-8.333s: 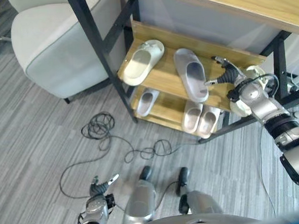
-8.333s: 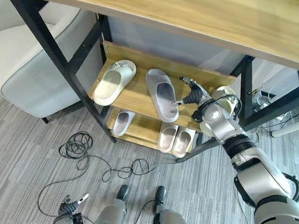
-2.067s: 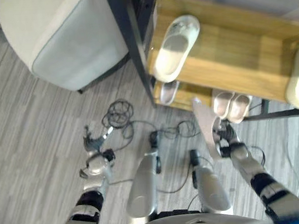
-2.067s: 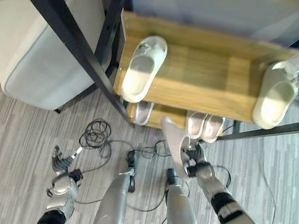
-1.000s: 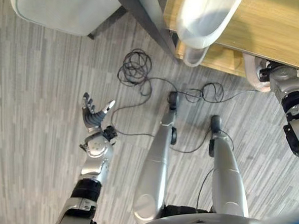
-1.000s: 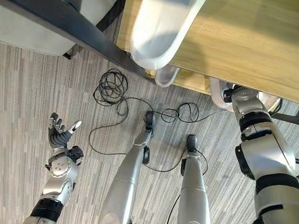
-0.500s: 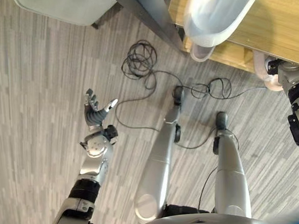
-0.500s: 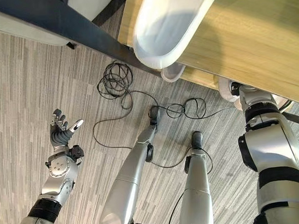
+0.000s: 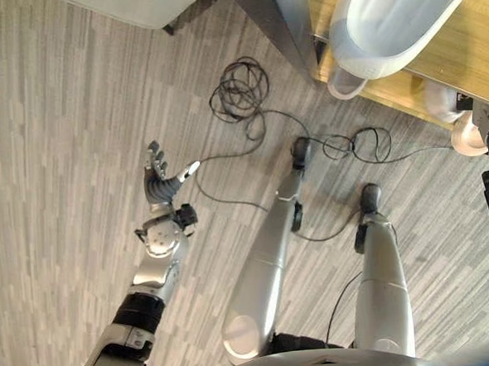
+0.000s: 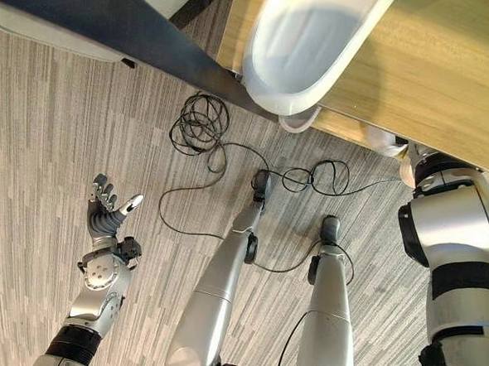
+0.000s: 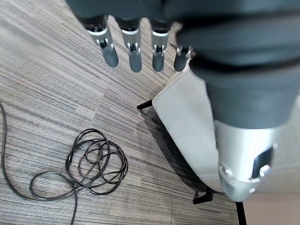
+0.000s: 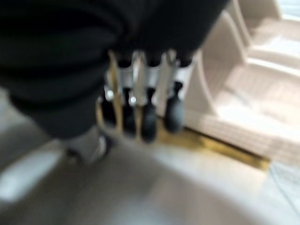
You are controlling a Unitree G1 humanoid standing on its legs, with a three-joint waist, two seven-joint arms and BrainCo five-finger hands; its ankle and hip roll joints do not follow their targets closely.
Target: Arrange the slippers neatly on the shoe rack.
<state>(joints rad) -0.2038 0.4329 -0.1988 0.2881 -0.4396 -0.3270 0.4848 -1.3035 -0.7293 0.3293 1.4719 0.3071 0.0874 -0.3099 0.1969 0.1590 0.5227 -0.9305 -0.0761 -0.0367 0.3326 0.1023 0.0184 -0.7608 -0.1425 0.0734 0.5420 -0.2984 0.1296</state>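
A white slipper lies on the upper wooden shelf of the shoe rack. My right hand reaches onto the lower shelf, under the upper one. In the right wrist view its fingers curl over a grey slipper, and a pair of beige slippers stands just past it. From the head views I see the grey slipper's pale rim beside my right wrist. Another slipper's heel sticks out of the lower shelf. My left hand hangs open over the floor, far left of the rack.
The rack's black steel post slants across the shelf's left end. A pale grey armchair on dark legs stands on the striped grey floor to the rack's left.
The camera has shifted, so the rack sits further right. My right hand has gone deeper under the upper shelf with the grey slipper. The left hand has kept its pose.
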